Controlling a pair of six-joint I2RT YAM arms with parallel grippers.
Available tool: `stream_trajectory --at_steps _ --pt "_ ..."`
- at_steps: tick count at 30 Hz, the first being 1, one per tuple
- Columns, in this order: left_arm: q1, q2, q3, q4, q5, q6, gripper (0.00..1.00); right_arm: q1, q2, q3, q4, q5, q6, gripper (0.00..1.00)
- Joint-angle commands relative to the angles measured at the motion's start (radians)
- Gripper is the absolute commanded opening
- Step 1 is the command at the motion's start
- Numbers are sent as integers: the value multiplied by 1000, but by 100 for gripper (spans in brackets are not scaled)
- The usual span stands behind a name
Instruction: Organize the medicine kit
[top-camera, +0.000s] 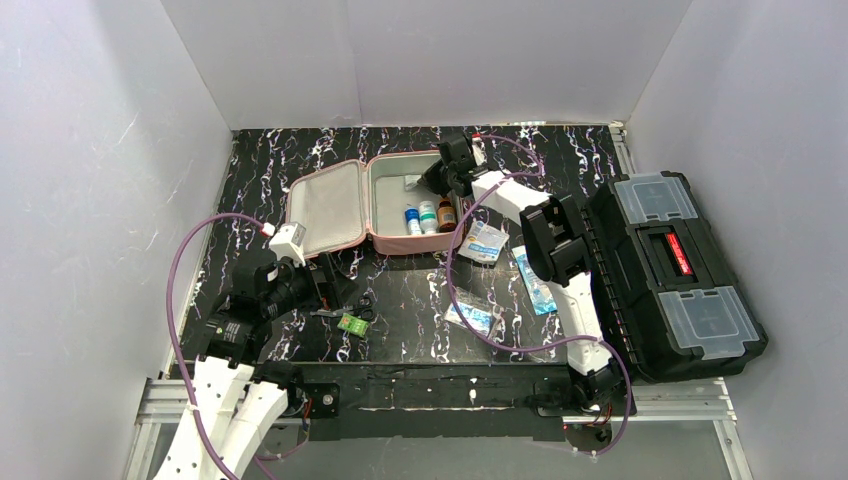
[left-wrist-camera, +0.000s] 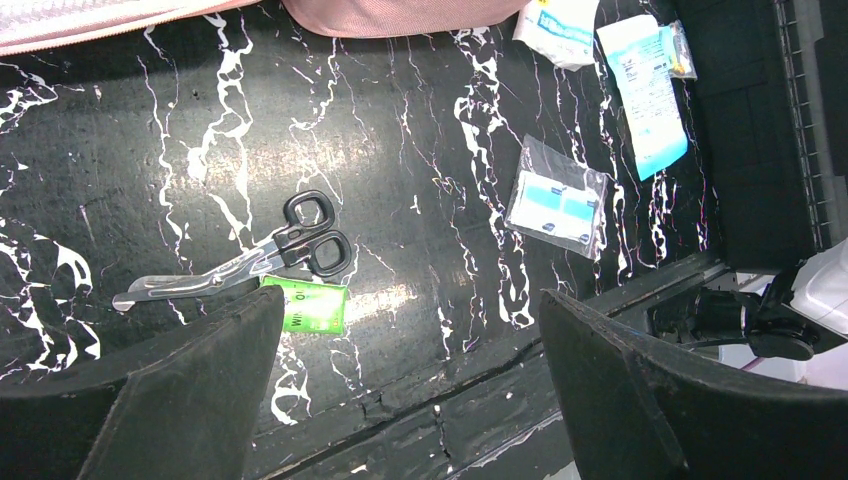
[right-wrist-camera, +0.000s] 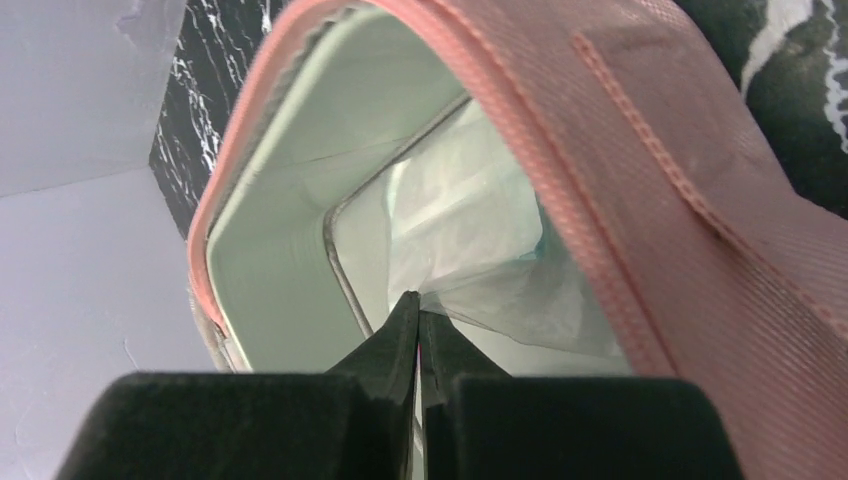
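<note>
The pink medicine kit (top-camera: 398, 245) lies open at the back middle of the table, lid (top-camera: 325, 208) folded left, three small bottles (top-camera: 428, 217) standing inside. My right gripper (top-camera: 441, 177) is over the kit's far right corner. In the right wrist view it (right-wrist-camera: 418, 308) is shut on the corner of a clear plastic packet (right-wrist-camera: 470, 250) that hangs inside the pink wall (right-wrist-camera: 640, 200). My left gripper (top-camera: 331, 281) is open and empty above the near left table. In its wrist view it (left-wrist-camera: 410, 400) hovers near black-handled scissors (left-wrist-camera: 270, 255) and a green packet (left-wrist-camera: 312, 305).
Loose packets lie right of the kit: a white one (top-camera: 484, 241), a long blue-white one (top-camera: 536, 283) and a clear blue one (top-camera: 470, 317). A black toolbox (top-camera: 680, 270) with clear compartments stands at the right edge. White walls surround the table.
</note>
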Motion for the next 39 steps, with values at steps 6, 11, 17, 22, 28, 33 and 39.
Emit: stream_trajectory --at_steps 6,11,17,22,28,33,39 --pt "-2 8 -5 -3 5 0 100 -14 -94 -48 -37 -33 -73 37" --pt "-2 11 -4 -6 1 1 99 -14 -196 -80 -78 -13 -164 47" --pt "-2 9 -2 -10 -10 2 99 -17 -304 -123 -174 -26 -263 52" --pt "-2 8 -1 -14 -18 3 99 -22 -448 -243 -206 1 -337 57" --pt "-2 14 2 -18 -31 4 99 -44 -606 -383 -239 11 -410 60" --pt "-2 16 2 -21 -41 3 100 -49 -714 -468 -326 70 -487 61" --pt "-2 20 2 -21 -47 1 99 -52 -822 -599 -358 121 -546 65"
